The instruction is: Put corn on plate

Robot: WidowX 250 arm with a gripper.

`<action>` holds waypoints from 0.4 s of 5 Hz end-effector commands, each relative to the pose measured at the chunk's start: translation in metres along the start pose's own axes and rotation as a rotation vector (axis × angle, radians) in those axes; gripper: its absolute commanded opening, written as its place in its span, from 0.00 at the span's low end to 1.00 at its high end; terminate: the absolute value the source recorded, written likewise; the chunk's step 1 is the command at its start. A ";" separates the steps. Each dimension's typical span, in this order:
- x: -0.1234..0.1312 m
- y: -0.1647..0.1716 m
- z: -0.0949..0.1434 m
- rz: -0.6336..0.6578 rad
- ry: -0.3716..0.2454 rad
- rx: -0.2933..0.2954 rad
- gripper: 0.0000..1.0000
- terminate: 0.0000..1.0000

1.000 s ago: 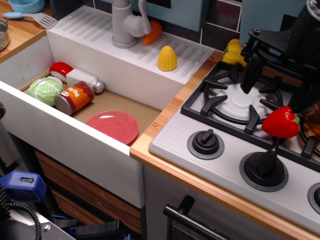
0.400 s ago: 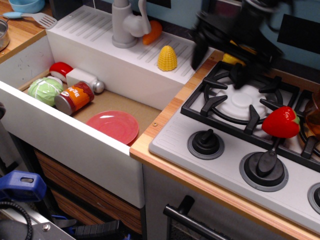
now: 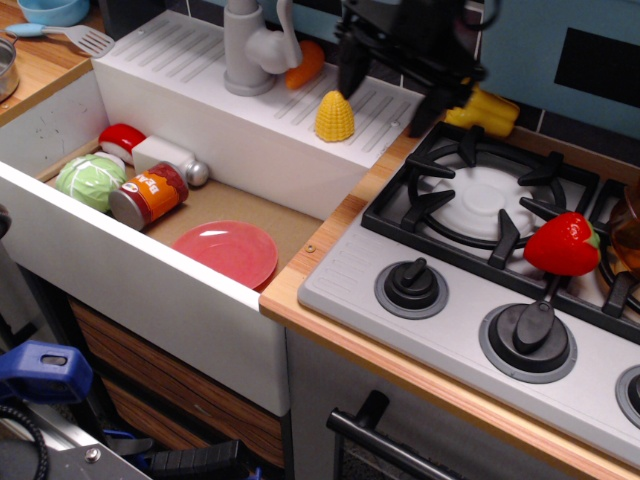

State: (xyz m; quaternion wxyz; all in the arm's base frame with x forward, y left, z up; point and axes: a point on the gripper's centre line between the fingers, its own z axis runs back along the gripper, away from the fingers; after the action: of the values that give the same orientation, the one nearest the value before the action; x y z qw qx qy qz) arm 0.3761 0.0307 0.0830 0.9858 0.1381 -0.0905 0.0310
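Corn (image 3: 334, 117) upright on the sink's back ledge, gripper (image 3: 385, 85) above it — fingers spread wide, empty — plate (image 3: 230, 252) in sink.

Dark tiled wall (image 3: 440, 40), wooden countertop (image 3: 330, 320), white sink (image 3: 150, 290), stove (image 3: 480, 300)

1 view only. The camera sits above and in front of the toy kitchen, looking down at an angle toward the back wall. It is fairly near: the sink (image 3: 60, 130) fills the left half, the stove (image 3: 480, 290) the right. The faucet (image 3: 250, 45) and the gripper (image 3: 385, 80) are cut off by the top edge. Cabinet fronts (image 3: 190, 400) show along the bottom.
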 end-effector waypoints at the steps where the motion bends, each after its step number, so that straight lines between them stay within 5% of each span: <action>1: 0.029 0.036 -0.011 -0.018 -0.110 0.027 1.00 0.00; 2: 0.033 0.048 -0.024 -0.041 -0.126 0.023 1.00 0.00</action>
State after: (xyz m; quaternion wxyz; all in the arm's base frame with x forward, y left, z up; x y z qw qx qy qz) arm 0.4017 0.0860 0.0557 0.9815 0.1396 -0.1312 -0.0054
